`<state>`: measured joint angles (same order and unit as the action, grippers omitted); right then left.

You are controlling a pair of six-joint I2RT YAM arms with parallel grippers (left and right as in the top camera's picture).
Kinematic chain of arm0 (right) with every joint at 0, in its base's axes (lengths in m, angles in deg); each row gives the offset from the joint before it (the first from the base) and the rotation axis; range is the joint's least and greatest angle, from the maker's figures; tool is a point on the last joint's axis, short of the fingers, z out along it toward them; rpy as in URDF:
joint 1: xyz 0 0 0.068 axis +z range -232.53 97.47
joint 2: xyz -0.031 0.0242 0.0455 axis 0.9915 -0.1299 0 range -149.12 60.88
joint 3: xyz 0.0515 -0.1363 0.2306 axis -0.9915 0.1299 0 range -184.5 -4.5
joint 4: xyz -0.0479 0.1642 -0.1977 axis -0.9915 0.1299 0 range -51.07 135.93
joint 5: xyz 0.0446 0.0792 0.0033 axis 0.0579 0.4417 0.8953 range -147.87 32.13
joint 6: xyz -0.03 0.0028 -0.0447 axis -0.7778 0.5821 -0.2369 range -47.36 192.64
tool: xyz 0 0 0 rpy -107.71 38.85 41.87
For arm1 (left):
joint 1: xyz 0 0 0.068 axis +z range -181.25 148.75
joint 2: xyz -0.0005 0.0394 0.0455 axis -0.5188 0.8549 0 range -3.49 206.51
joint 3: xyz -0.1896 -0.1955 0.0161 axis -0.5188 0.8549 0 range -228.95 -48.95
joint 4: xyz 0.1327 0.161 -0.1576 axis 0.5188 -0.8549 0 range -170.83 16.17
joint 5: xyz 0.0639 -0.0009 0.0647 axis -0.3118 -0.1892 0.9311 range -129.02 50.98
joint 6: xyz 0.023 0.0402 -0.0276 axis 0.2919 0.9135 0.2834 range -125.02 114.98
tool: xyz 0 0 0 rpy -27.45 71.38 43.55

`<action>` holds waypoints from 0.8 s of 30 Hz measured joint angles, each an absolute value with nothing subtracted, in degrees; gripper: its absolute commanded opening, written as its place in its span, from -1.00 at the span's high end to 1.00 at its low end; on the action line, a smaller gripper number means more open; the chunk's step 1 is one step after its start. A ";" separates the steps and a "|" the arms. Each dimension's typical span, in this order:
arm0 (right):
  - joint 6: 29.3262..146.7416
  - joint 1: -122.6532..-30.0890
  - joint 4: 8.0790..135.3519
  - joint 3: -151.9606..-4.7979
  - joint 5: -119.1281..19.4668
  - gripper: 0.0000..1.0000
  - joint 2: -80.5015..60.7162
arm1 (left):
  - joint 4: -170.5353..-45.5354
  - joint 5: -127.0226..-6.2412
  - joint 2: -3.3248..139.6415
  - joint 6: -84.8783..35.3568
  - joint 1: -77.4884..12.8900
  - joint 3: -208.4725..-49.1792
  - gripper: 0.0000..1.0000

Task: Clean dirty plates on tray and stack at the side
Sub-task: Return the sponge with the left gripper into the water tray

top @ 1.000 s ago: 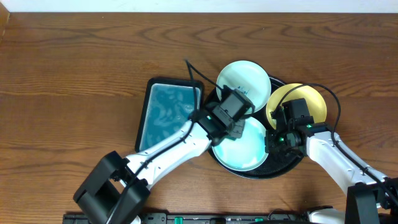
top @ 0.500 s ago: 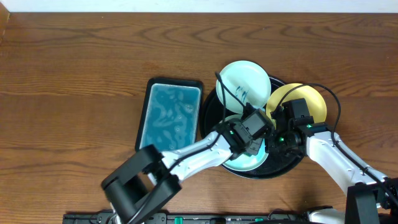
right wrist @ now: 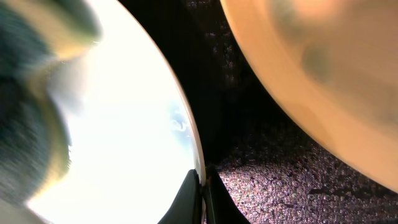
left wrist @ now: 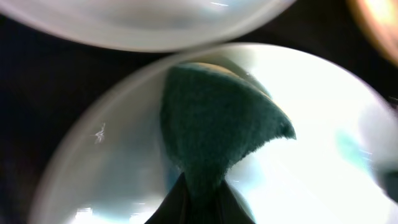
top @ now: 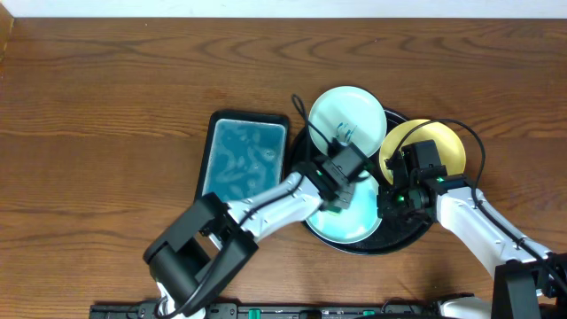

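Note:
On the black tray [top: 403, 237] lie three plates: a mint one [top: 347, 113] at the back, a yellow one [top: 447, 146] at the right and a mint one [top: 353, 221] at the front. My left gripper [top: 341, 199] [left wrist: 200, 202] is shut on a teal sponge [left wrist: 217, 124], which is bent against the front mint plate [left wrist: 106, 168]. My right gripper [top: 383, 206] [right wrist: 203, 186] is shut on that plate's right rim [right wrist: 193, 143]. The yellow plate [right wrist: 323, 81] lies just beyond it over the tray floor [right wrist: 280, 180].
A rectangular black-rimmed basin [top: 241, 164] of blue water stands right against the tray's left side. Brown wooden tabletop [top: 115, 106] stretches to the left and back. The left arm reaches in from the front left, the right arm from the front right.
The left gripper carried the sponge across the front mint plate to the right and then back toward its upper middle. The right gripper stayed put on the rim.

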<state>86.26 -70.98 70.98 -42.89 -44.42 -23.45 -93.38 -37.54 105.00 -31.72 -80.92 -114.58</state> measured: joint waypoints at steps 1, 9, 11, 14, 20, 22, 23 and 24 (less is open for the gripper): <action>86.26 -70.98 70.98 -42.89 -44.40 0.97 -23.45 | -94.06 -37.56 104.71 -31.68 -80.05 -114.58 0.85; 86.64 -70.98 71.07 -42.87 -44.53 0.34 -23.45 | -100.68 -39.05 99.97 -30.80 -77.03 -114.12 0.85; 86.24 -70.98 71.27 -42.65 -44.90 0.24 -23.45 | -101.97 -38.61 96.74 -30.41 -76.57 -114.07 0.85; 86.11 -70.98 71.20 -42.46 -44.81 0.13 -23.45 | -103.72 -38.24 90.83 -28.62 -75.70 -114.07 0.85; 86.33 -70.98 70.87 -42.65 -42.59 -0.98 -23.21 | -109.64 -36.05 82.07 -25.82 -71.32 -114.07 0.85; 86.07 -70.92 70.74 -42.96 -41.32 -0.98 -22.71 | -111.02 -35.49 81.55 -25.23 -68.40 -114.07 0.85; 86.00 -70.94 70.50 -42.96 -41.27 -0.98 -22.67 | -111.54 -35.29 81.57 -24.88 -66.93 -114.05 0.85; 86.00 -70.98 70.20 -42.96 -41.32 -0.99 -22.67 | -111.89 -35.16 81.66 -24.62 -65.51 -113.98 0.85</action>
<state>86.00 -70.98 70.20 -42.96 -41.32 -22.67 -111.89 -35.16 81.66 -24.62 -65.51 -113.98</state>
